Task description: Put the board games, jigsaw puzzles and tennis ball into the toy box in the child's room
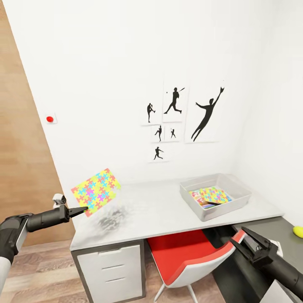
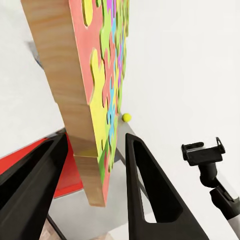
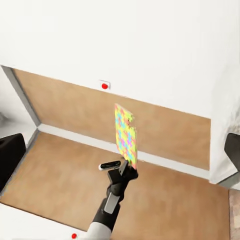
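Note:
My left gripper [image 1: 80,210] is shut on the lower corner of a jigsaw puzzle [image 1: 96,191], a thin square of yellow, pink, green and blue pieces, held tilted in the air above the left end of the table [image 1: 160,210]. The left wrist view has the puzzle [image 2: 102,90] edge-on between both fingers [image 2: 150,190]. The toy box [image 1: 246,194] stands at the table's right end and holds another jigsaw puzzle [image 1: 215,195] on top of colourful game boxes [image 1: 198,197]. The tennis ball [image 1: 298,231] lies on the lower dark shelf at far right. My right gripper [image 1: 238,237] hangs open and empty below the table's front edge.
A red and white chair [image 1: 185,252] is pushed under the table, beside a white drawer unit [image 1: 111,265]. Black sports silhouettes [image 1: 176,122] hang on the white wall behind. A wood-panelled wall [image 1: 21,168] and a plank floor [image 1: 38,269] lie to the left.

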Motion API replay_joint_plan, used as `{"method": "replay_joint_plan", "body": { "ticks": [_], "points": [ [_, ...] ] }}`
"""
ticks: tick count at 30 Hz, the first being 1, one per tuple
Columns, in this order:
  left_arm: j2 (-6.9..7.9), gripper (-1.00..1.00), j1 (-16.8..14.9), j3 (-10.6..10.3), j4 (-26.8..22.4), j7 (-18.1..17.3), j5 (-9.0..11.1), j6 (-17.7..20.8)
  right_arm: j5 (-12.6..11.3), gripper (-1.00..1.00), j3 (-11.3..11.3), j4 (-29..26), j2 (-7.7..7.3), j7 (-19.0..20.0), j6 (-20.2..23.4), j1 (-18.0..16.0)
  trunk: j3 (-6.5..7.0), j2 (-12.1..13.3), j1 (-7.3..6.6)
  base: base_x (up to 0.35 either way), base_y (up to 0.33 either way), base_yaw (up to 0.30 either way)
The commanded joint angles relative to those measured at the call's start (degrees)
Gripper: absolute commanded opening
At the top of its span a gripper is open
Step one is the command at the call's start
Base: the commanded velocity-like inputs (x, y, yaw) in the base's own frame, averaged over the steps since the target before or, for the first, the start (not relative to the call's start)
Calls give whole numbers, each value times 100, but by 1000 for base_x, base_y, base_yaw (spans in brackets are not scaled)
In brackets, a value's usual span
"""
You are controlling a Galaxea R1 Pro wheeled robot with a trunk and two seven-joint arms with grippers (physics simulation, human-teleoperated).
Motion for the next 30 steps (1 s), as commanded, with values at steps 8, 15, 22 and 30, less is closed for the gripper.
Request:
{"method": "replay_joint_plan", "body": {
  "ticks": [8,15,22,30],
  "points": [
    [-14,-100,-2,-7,2,-24,-4,61,30,100,-318,-573,5,576,-303,57,66,-3,2,0,0,0],
    [-15,-100,-2,-7,2,-24,-7,59,36,100,-356,-759,4,718,-412,88,75,-3,2,0,0,0],
    [-17,-100,0,-7,2,-24,-6,58,300,100,-673,-868,9,685,-426,90,76,-3,2,0,0,0],
    [-9,-100,-3,-7,2,-24,-5,56,427,100,-750,-919,19,809,-423,90,87,-3,2,0,0,-35]
  ]
}}
